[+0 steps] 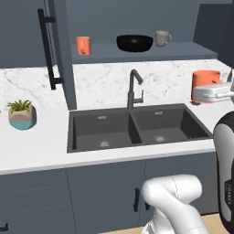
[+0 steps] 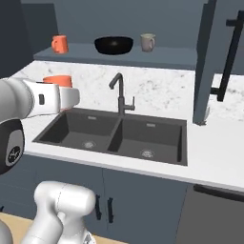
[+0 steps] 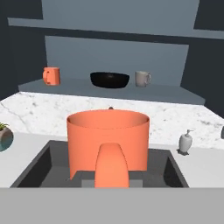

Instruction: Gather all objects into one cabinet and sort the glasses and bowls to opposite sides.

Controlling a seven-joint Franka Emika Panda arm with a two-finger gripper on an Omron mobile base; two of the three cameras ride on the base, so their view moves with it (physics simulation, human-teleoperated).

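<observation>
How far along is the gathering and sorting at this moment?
Partly done. The orange cup, black bowl and grey-beige mug stand on the open cabinet shelf. The large orange vessel fills the hand view close in front, apparently carried. Left: shelving it and moving cup and mug to one side, opposite the bowl.

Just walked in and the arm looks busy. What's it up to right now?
The white arm is at the large orange vessel, which fills the middle of the hand view, its handle facing the camera; the gripper is shut on it, holding it up. In the open cabinet the orange cup, the black bowl and the mug already stand in a row on the shelf above the sink.
</observation>
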